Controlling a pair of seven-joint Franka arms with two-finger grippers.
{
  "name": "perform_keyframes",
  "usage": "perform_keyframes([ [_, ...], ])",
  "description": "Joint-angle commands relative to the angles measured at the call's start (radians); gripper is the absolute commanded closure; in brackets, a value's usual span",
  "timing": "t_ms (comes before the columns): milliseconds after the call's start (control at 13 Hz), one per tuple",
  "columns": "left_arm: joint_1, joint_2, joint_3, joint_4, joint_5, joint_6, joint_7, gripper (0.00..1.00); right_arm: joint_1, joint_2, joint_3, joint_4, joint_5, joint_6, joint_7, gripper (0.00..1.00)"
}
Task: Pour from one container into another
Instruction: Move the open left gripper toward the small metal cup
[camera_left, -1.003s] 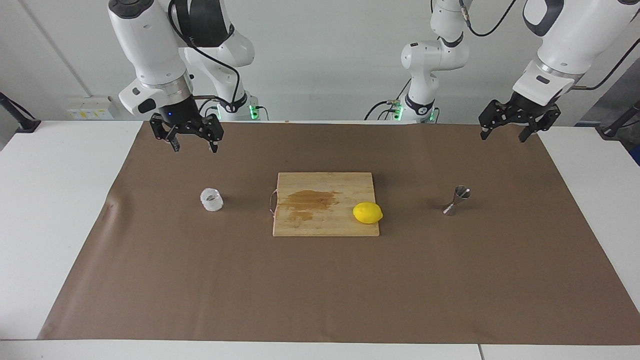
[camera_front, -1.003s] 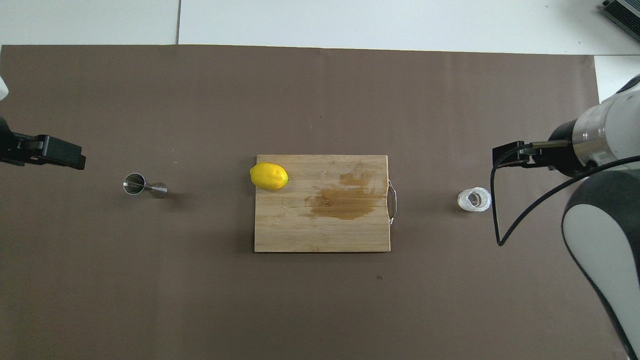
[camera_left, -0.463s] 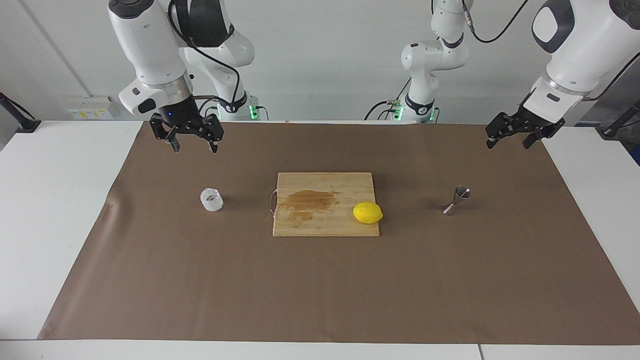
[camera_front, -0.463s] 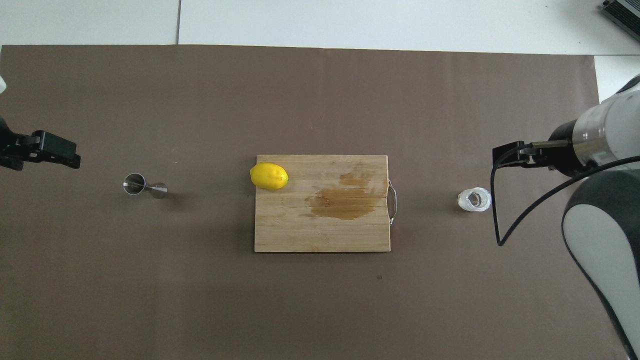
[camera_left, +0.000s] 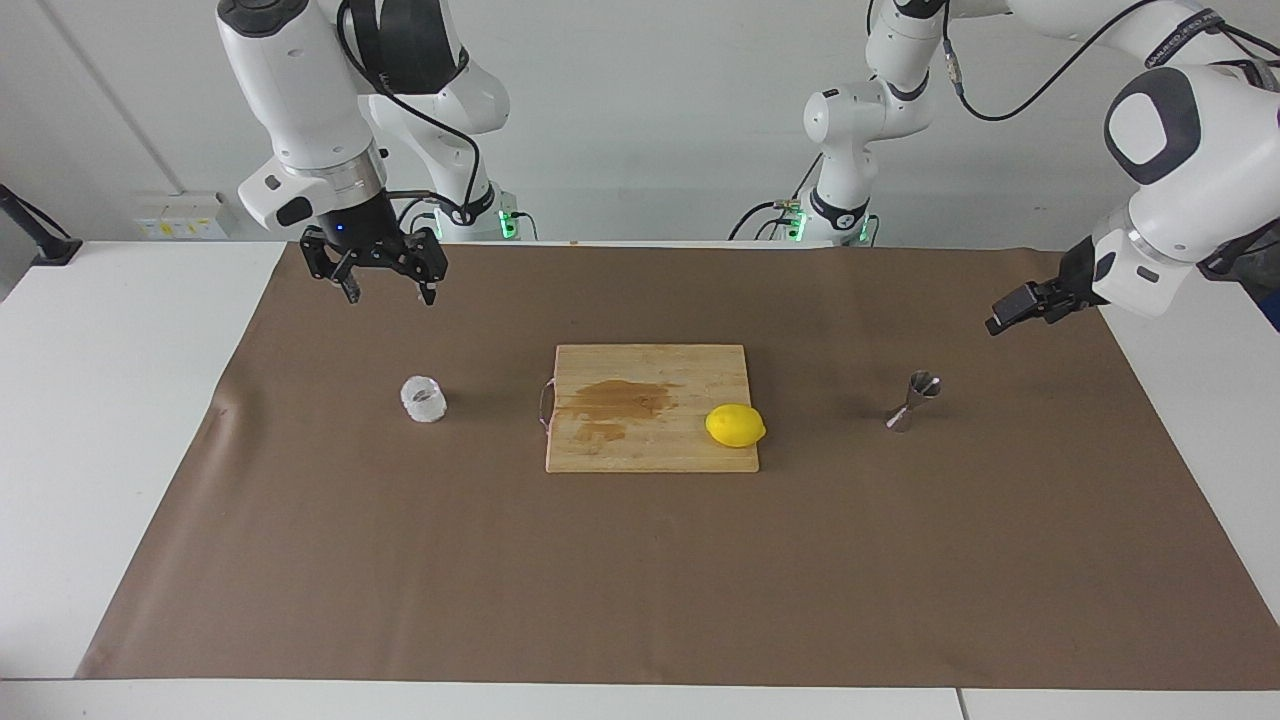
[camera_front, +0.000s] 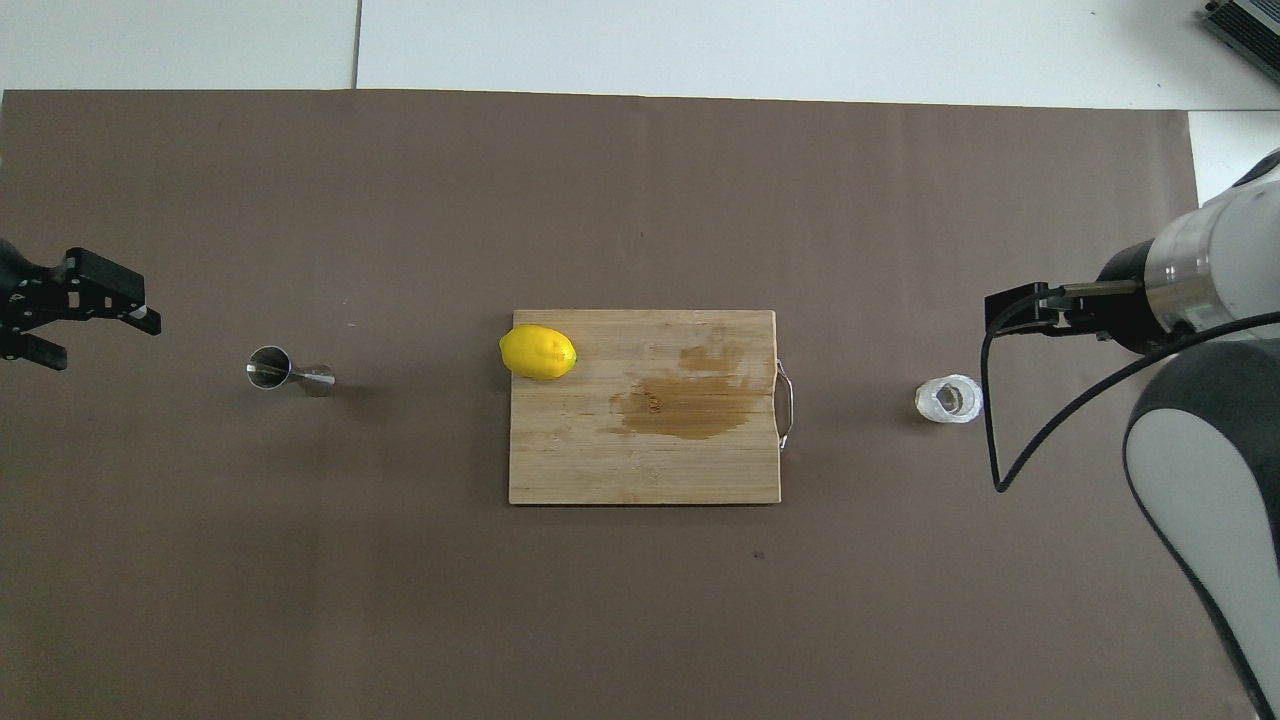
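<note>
We see a brown mat (camera_left: 640, 560) spread over a white table (camera_left: 110, 420). At its middle lies a wooden cutting board (camera_left: 650, 450) bearing a dark wet stain (camera_left: 620, 398) and a lemon (camera_left: 736, 426), which rests at the board's corner toward the left arm's end.

The glass cup (camera_left: 423, 399) stands upright on the mat toward the right arm's end, well apart from the board. The steel jigger (camera_left: 914, 400) stands on the mat toward the left arm's end, also well apart from the board. We find cup, jigger, lemon and board exactly where they stood a second ago.

The right gripper (camera_left: 388, 291) hangs over the mat at a point farther from the robots than the cup, its fingers spread apart and holding nothing; we note no change in it across the second.

The left gripper (camera_left: 1010, 318) is where we see the change. A second ago it pointed downward over the mat at the left arm's end. Now it has swung outward and lower, pointing mostly downward over the mat at the left arm's end, its tips turned toward the jigger yet clear of it. In the overhead view we see the left gripper's fingers (camera_front: 140, 322) parted and empty, just inside the frame edge.
</note>
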Motion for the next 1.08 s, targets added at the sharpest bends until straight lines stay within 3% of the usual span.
perform_keyframes([
  [0, 0.048, 0.071, -0.008, 0.014, -0.053, -0.015, -0.101, 0.00, -0.010, -0.015, 0.008, -0.009, 0.022, -0.010, 0.014, 0.00],
  [463, 0.075, 0.159, -0.008, -0.017, -0.240, 0.034, -0.535, 0.00, -0.010, -0.015, 0.008, -0.009, 0.022, -0.010, 0.014, 0.00],
  [848, 0.086, 0.126, -0.008, -0.148, -0.308, 0.132, -0.629, 0.00, -0.010, -0.014, 0.008, -0.009, 0.024, -0.010, 0.014, 0.00],
  [1003, 0.085, 0.072, -0.008, -0.263, -0.367, 0.231, -0.629, 0.00, -0.010, -0.014, 0.008, -0.009, 0.022, -0.010, 0.014, 0.00],
])
